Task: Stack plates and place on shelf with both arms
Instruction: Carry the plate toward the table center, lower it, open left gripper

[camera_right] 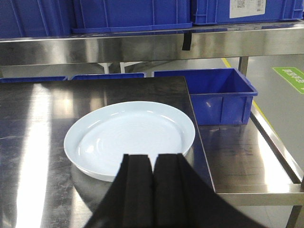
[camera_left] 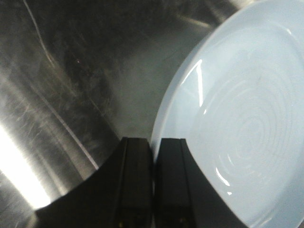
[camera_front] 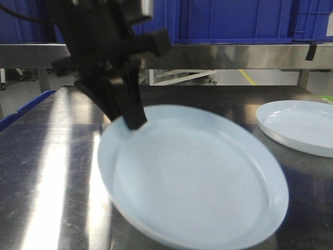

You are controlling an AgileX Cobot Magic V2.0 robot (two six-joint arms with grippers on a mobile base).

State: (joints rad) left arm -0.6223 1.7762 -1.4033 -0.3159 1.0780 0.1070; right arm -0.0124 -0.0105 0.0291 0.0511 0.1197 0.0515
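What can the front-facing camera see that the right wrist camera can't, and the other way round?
Only the front-facing view shows the left gripper clamped on the rim of a tilted plate over the steel tabletop. Only the right wrist view shows the right gripper, its fingers together, and an open blue crate low beside the table. Both show the second plate lying flat on the tabletop, and the shelf behind carrying blue crates.
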